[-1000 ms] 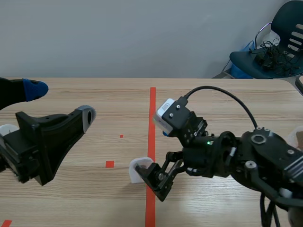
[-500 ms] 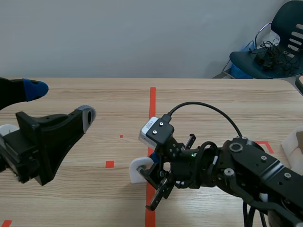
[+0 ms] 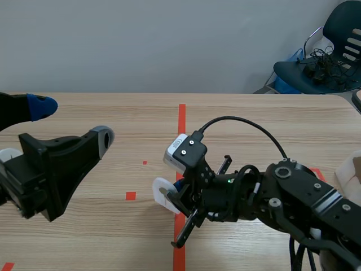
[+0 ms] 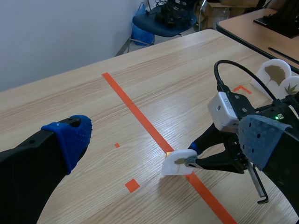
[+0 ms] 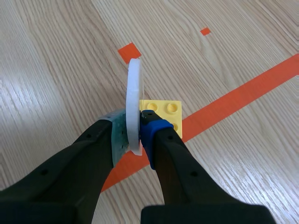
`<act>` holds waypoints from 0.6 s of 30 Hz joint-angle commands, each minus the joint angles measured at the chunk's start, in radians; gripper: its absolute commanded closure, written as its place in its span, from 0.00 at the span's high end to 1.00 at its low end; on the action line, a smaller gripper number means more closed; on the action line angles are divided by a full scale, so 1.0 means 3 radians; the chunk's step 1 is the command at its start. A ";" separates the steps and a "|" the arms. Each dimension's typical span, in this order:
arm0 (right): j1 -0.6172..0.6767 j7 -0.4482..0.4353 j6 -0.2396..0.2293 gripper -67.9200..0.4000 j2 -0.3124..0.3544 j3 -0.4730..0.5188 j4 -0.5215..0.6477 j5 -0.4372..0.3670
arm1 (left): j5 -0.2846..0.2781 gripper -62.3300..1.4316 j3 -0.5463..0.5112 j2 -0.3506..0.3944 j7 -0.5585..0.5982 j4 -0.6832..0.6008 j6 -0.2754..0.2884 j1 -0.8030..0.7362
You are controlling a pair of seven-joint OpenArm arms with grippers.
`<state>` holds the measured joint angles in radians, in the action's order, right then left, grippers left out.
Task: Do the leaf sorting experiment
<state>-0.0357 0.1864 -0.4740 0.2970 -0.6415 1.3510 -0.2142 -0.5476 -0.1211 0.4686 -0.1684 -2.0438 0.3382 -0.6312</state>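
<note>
Right hand (image 5: 135, 135) clamps a thin white leaf plaque (image 5: 134, 100), edge-up; left hand (image 3: 70, 122) spread wide.

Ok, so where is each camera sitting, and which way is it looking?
Scene view: between the arms, facing across the table toward the wall; shows the left gripper and right gripper.
Left wrist view: on the left arm, facing forward and down past its open fingers at the right arm.
Right wrist view: on the right arm, facing down past its fingers, shut on a white tile beside a yellow brick.
All three share the tile and the orange tape line.
</note>
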 commanded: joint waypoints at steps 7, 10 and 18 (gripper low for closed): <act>0.0075 0.0682 0.0516 0.05 0.0102 0.0918 0.0847 -0.0613 | -0.0032 1.00 -0.0015 0.0003 0.0048 0.0001 0.0006 0.0029; 0.0215 0.0776 0.0548 0.05 0.0100 0.1347 0.0919 -0.0730 | -0.0032 1.00 -0.0015 0.0003 0.0053 0.0001 0.0006 0.0048; 0.0589 0.0774 0.0799 0.05 0.0088 0.2174 0.0917 -0.0757 | -0.0033 1.00 -0.0015 0.0003 0.0060 0.0001 0.0006 0.0056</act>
<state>0.1490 0.4355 -0.2398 0.3187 0.0147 1.6272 -0.4355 -0.5480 -0.1211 0.4686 -0.1677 -2.0434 0.3382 -0.6174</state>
